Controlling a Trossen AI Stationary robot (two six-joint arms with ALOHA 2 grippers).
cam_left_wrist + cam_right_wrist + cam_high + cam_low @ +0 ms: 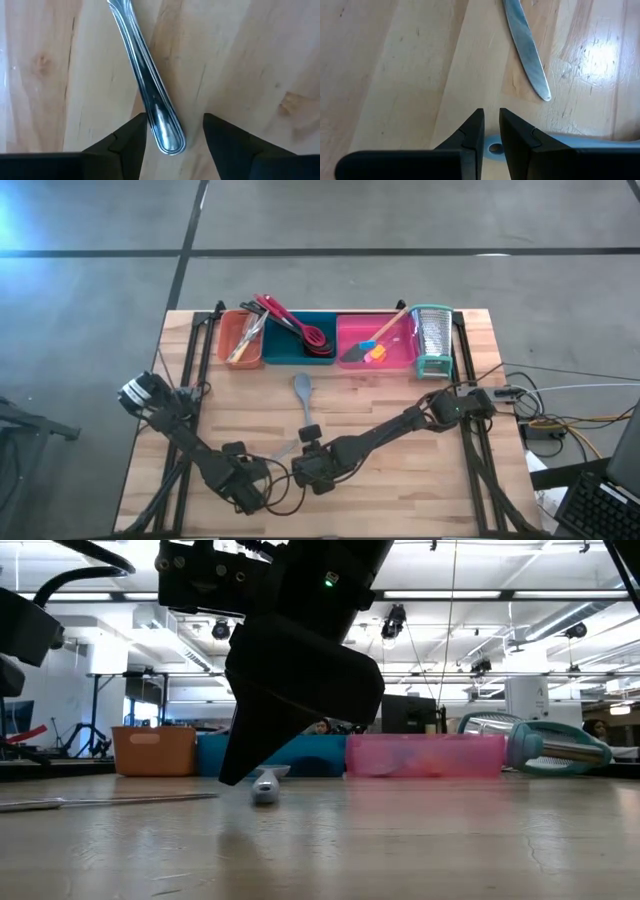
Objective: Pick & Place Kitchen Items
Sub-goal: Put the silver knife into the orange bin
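We've got the left gripper [172, 131] low over the wooden table [400, 395], near its front edge, jaws spread w/ the rounded end of a metal knife [147, 85] handle lying between the fingertips [131, 137]; nothing clamped, the handle lies flat on the wood, apart from both pads. The right gripper [491, 125] sits just beside the left one, also near the front edge, fingers nearly closed w/ only a thin gap and nothing between them. Right under its tips is the end of the grey spoon [303, 394], hanging hole visible, and the knife's blade tip lies just beyond.

The spoon runs from the right gripper back toward the teal tray [283, 352], head end nearer the tray. Teal tray holds red & black long-handled spoons [295, 328]. Beside it: orange tray [232, 332] w/ metal tongs [246, 340] on one side, pink tray [395, 350] w/ a black spatula [362, 348] and small orange tool [377, 354] on the other. Box grater [433, 340] lies just past the pink tray.
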